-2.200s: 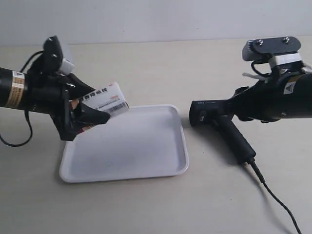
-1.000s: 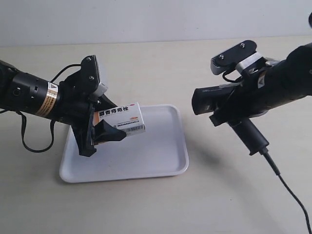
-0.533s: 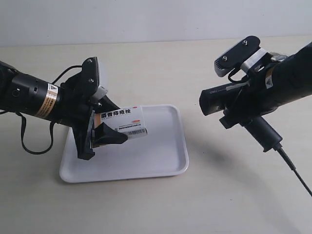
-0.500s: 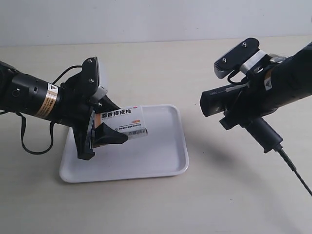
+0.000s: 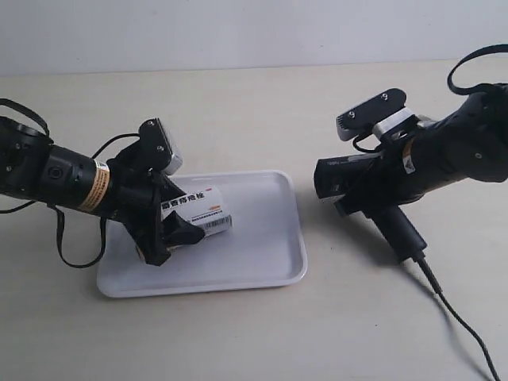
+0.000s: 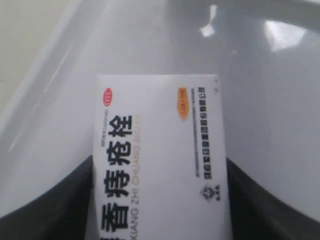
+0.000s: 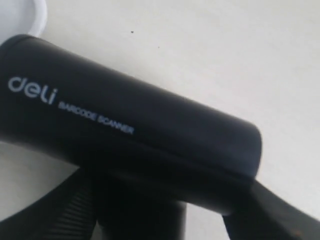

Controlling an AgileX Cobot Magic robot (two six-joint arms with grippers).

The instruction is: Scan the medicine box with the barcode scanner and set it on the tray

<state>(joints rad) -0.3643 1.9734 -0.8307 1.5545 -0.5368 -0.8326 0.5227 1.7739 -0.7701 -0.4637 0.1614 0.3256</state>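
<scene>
The medicine box (image 5: 197, 214) (image 6: 159, 160), white with Chinese lettering and a barcode, is held low over the white tray (image 5: 262, 262) (image 6: 260, 75). My left gripper (image 5: 176, 225) (image 6: 160, 220) is shut on it, a dark finger on each side; this is the arm at the exterior view's left. Whether the box touches the tray I cannot tell. The black barcode scanner (image 5: 357, 186) (image 7: 125, 130) is held by my right gripper (image 5: 373, 194) (image 7: 165, 210), shut on it, to the right of the tray. Its head points toward the tray. Its handle (image 5: 401, 230) slants down toward the table.
The scanner's black cable (image 5: 460, 325) trails across the beige table (image 5: 262, 103) toward the front right corner. A black cable (image 5: 71, 246) loops under the arm at the exterior view's left. A tray corner (image 7: 35, 15) shows in the right wrist view.
The left gripper has lowered the box toward the tray's left part. The right arm has brought the scanner down and leftward, closer to the table.
</scene>
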